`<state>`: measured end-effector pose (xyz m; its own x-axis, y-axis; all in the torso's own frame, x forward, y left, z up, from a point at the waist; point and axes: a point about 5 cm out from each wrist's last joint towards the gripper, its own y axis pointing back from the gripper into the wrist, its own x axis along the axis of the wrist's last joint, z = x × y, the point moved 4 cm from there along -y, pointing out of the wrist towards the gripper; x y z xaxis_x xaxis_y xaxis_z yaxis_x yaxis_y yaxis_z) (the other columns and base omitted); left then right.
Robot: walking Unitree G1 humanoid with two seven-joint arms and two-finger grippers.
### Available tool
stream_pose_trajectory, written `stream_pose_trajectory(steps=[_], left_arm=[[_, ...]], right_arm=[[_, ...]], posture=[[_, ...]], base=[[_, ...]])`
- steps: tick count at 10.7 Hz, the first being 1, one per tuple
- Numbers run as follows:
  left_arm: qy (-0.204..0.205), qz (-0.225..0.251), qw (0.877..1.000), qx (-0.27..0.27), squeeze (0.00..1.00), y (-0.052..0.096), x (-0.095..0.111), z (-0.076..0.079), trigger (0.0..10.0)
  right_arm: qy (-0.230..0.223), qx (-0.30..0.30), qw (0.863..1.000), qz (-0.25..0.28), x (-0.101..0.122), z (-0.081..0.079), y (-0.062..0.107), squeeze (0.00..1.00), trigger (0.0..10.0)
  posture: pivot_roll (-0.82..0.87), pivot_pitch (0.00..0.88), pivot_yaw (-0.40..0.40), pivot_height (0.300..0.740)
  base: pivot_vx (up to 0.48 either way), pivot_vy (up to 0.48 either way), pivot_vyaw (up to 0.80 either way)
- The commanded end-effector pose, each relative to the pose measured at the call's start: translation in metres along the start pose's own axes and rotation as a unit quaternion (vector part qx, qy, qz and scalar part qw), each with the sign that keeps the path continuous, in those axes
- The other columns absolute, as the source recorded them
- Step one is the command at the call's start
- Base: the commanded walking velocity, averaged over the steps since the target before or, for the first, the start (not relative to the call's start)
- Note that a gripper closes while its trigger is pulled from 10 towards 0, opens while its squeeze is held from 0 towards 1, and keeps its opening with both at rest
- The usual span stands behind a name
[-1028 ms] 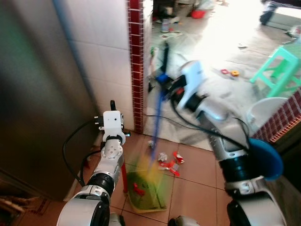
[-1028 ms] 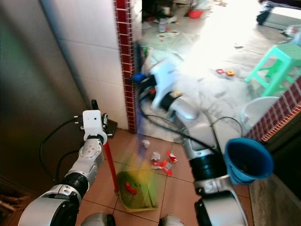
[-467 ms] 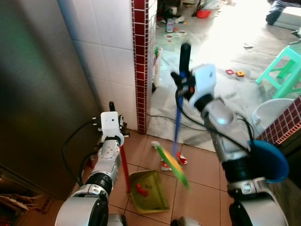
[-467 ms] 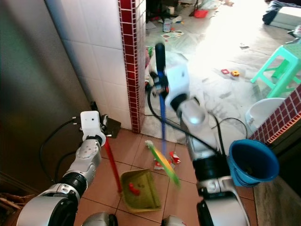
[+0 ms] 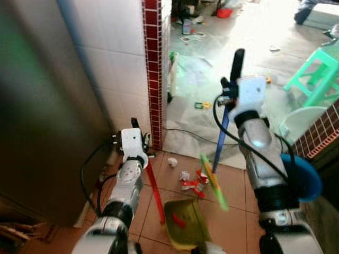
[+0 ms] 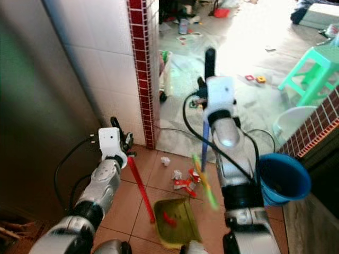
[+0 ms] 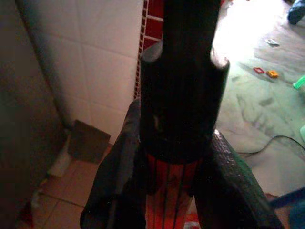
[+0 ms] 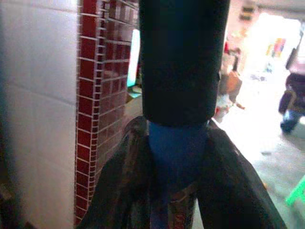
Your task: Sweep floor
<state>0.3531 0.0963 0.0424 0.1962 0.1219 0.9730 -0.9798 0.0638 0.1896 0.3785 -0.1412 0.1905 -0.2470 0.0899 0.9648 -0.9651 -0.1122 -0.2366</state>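
The right gripper (image 5: 229,87) is clamped on the blue handle of the broom (image 5: 221,138), its two fingers (image 8: 119,181) pressed against the shaft just below the black end cap. The broom's long axis runs nearly upright, cap at twelve o'clock and leaning slightly toward one, while the yellow-green brush head (image 5: 213,182) at the bottom slants from about eleven down to five, blurred, and I cannot tell whether it touches the tiles. At about seven o'clock from it sits the green dustpan (image 5: 184,223) on the terracotta floor (image 5: 175,180), its mouth facing the litter at twelve and a red scrap (image 5: 179,220) lying inside. The dustpan's red handle (image 5: 155,188) rises toward eleven o'clock into the left gripper (image 5: 135,129), which pinches it just under its black cap; the fingers (image 7: 114,176) hug the red shaft on both sides. A cluster of white and red scraps (image 5: 192,180) lies at about nine o'clock of the brush head, with one crumpled white ball (image 5: 172,162) farther out at ten, near the red-tiled wall corner (image 5: 152,74). A blue bucket (image 5: 302,177) stands at three o'clock of the robot's right arm, and a green stool (image 5: 312,76) is well off at one o'clock. Compared with half a second ago, the broom now stands straighter and sits farther toward three o'clock, and the brush head has swung to the three o'clock side of the scraps; the dustpan keeps its red scrap.
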Motion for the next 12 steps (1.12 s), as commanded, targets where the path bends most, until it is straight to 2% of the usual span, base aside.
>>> stream_pose_trajectory(steps=[1,2,3,4,5,7,9,10,11,12], left_arm=[[-0.023,0.078,0.997,-0.002,0.00,-0.002,0.038,-0.004,10.0],[-0.031,0.107,0.994,-0.005,0.00,0.001,0.052,-0.008,10.0],[-0.031,0.113,0.993,0.006,0.00,0.002,0.057,-0.016,10.0],[-0.020,0.100,0.995,0.013,0.00,0.006,0.060,-0.023,10.0],[-0.003,0.090,0.996,0.010,0.00,0.009,0.059,-0.024,10.0],[0.023,0.060,0.998,0.013,0.00,0.015,0.046,-0.027,10.0],[0.068,0.044,0.997,-0.007,0.00,0.015,0.051,-0.019,10.0],[0.044,0.050,0.998,-0.009,0.00,0.013,0.054,-0.018,10.0],[0.042,0.056,0.997,-0.017,0.00,0.013,0.058,-0.017,10.0],[0.033,0.061,0.998,-0.012,0.00,0.012,0.062,-0.020,10.0]], right_arm=[[-0.022,-0.007,0.999,0.026,0.010,-0.005,-0.002,0.00,10.0],[-0.011,-0.022,0.999,0.026,0.009,-0.003,-0.004,0.00,10.0],[0.001,-0.037,0.999,0.017,0.005,0.000,-0.005,0.00,10.0],[0.020,-0.067,0.998,-0.002,-0.004,0.010,-0.003,0.00,10.0],[0.019,-0.087,0.996,-0.001,-0.005,0.018,-0.001,0.00,10.0],[0.027,-0.100,0.995,-0.001,-0.008,0.022,-0.002,0.00,10.0],[0.013,-0.122,0.992,-0.010,-0.014,0.022,-0.003,0.00,10.0],[0.003,-0.113,0.994,-0.014,-0.016,0.018,-0.004,0.00,10.0],[0.008,-0.110,0.994,-0.018,-0.019,0.016,-0.003,0.00,10.0],[0.007,-0.112,0.993,-0.031,-0.027,0.017,0.000,0.00,10.0]], posture=[[-0.10,0.000,0.078,0.740],[-0.09,0.000,0.087,0.740],[-0.09,0.000,0.090,0.740],[-0.08,0.000,0.085,0.740],[-0.08,0.000,0.080,0.740],[-0.09,0.000,0.091,0.740],[-0.10,0.000,0.100,0.740],[-0.11,0.000,0.098,0.740],[-0.11,0.000,0.098,0.740],[-0.11,0.000,0.092,0.740]], base=[[0.000,0.000,0.00],[0.000,0.000,0.00],[0.000,0.000,0.00],[0.000,0.000,0.00],[0.000,0.000,-0.80],[0.000,0.000,-0.80],[0.000,0.000,-0.80],[0.000,0.000,0.00],[0.000,0.000,0.00],[0.000,0.000,-0.80]])
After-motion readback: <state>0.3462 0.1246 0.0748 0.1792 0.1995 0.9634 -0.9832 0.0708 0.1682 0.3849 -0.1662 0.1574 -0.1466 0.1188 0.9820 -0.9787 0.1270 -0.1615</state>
